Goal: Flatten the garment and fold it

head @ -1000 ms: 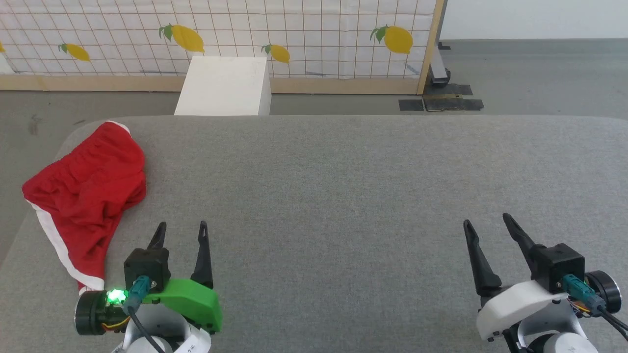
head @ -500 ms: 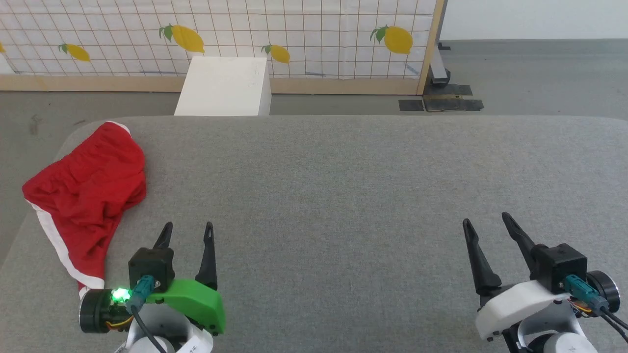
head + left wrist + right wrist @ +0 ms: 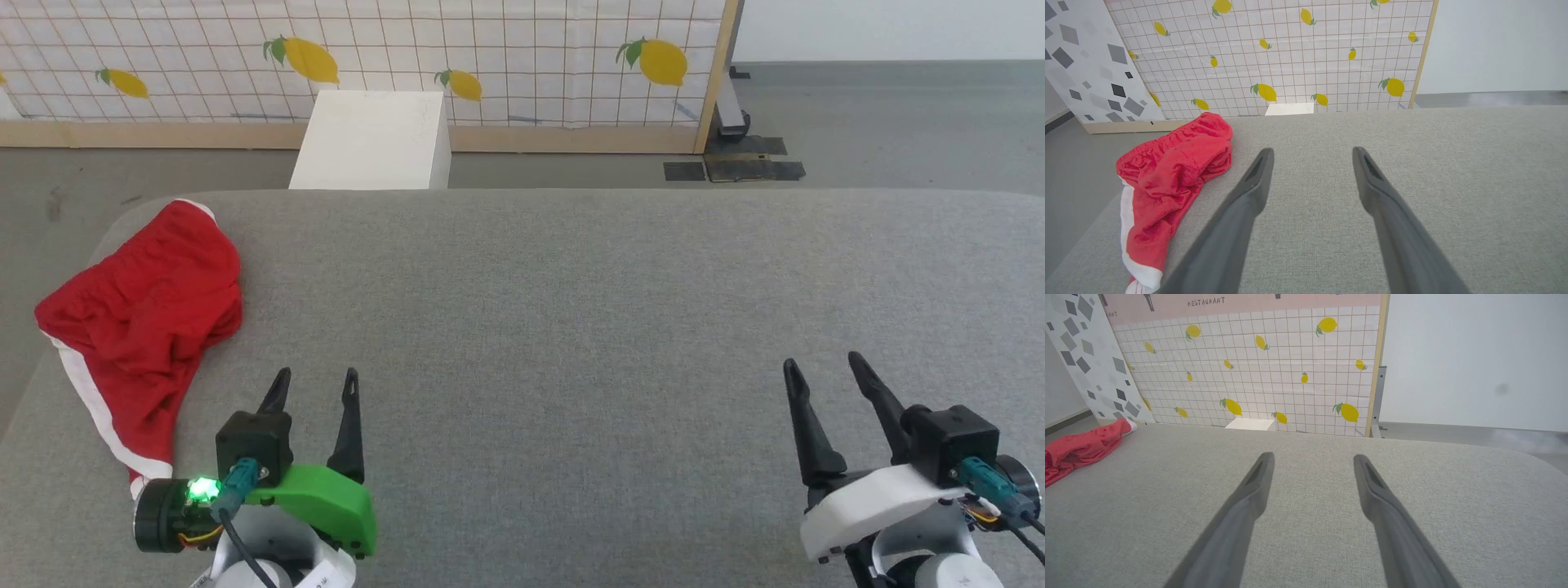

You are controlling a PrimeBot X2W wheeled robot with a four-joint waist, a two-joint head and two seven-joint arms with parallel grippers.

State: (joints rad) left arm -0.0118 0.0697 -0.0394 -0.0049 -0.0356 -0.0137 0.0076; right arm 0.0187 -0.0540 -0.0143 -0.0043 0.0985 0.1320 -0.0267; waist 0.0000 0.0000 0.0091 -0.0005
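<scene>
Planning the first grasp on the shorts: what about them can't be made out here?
- Head view: the garment has its near tip hidden behind the wrist of the left gripper; the leg openings are lost in crumpled folds.
- Left wrist view: its near end is cut off by the bottom edge.
- Right wrist view: most of it is cut off by the left edge.

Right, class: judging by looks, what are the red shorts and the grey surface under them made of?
Red shorts: thin matte cloth, probably; it crumples into soft folds, waistband gathered. Grey surface: seemingly matte upholstery fabric; a fine weave shows close up.
</scene>
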